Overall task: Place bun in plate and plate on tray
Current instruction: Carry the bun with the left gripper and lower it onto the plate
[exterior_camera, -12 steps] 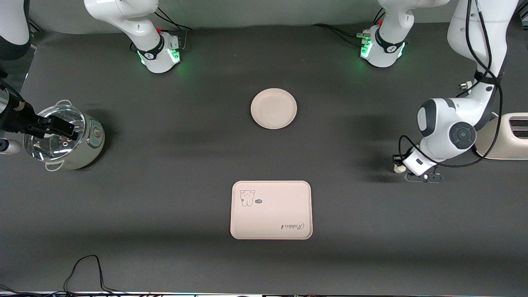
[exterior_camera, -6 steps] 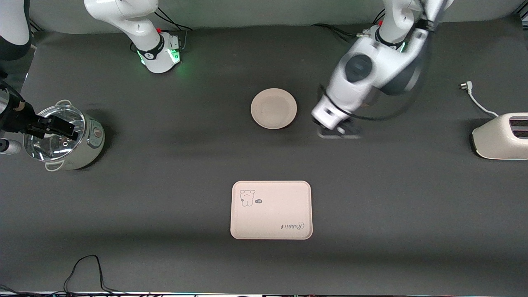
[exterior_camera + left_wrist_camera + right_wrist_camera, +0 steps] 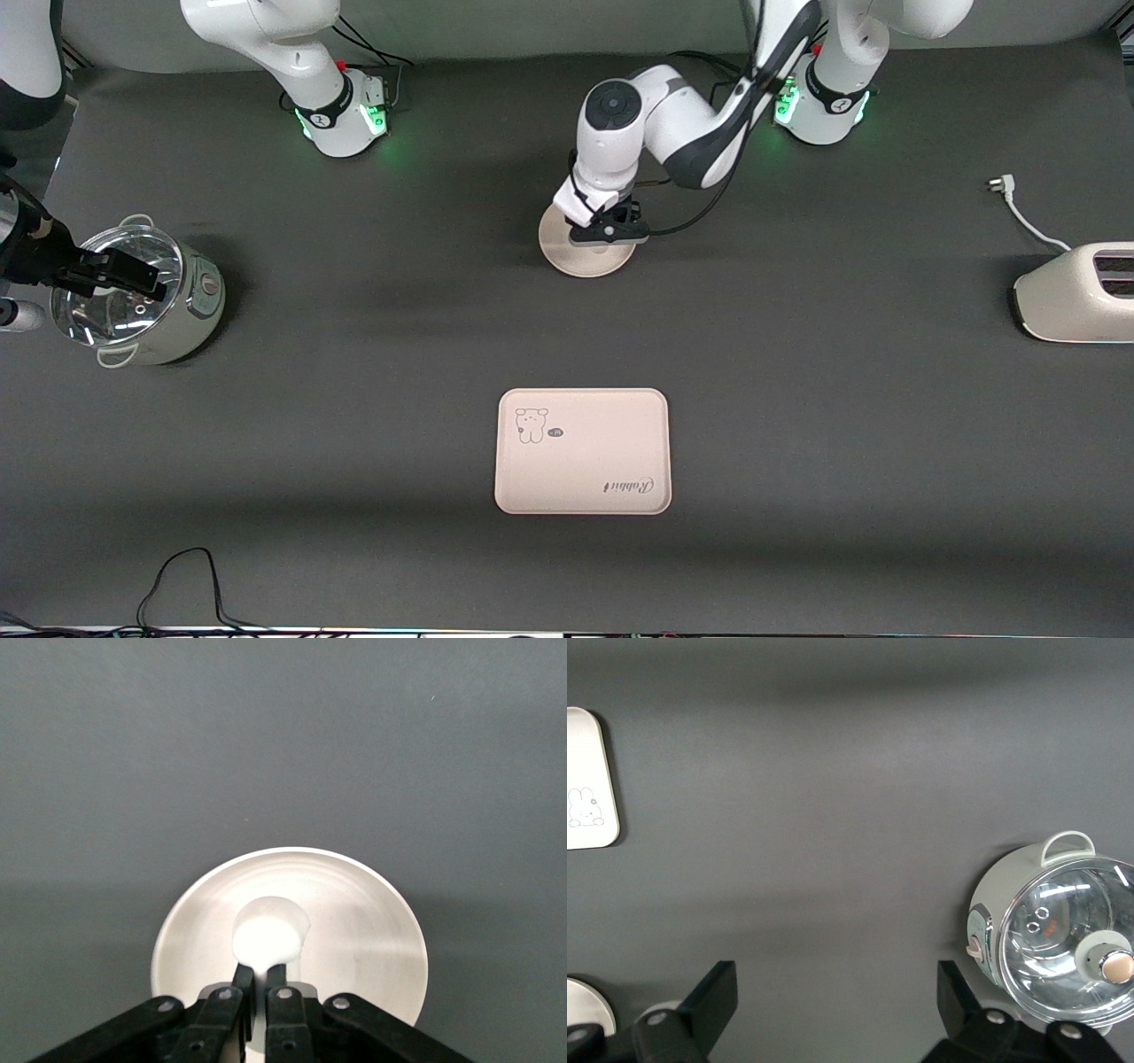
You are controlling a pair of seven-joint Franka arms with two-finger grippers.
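The round cream plate lies on the table between the arm bases and the tray. My left gripper is over the plate, shut on the small off-white bun, which hangs above the plate's middle. In the left wrist view the left gripper pinches the bun's edge. The bun is hidden in the front view. The cream-pink tray lies nearer the front camera than the plate, and its corner shows in the right wrist view. My right gripper waits open and empty in the air by the pot; in the right wrist view nothing is between its fingers.
A glass-lidded pot stands at the right arm's end and also shows in the right wrist view. A cream toaster with its loose plug sits at the left arm's end. A black cable lies at the front edge.
My left arm has swung from beside the toaster across the table to over the plate, carrying the bun. The right arm has not moved.
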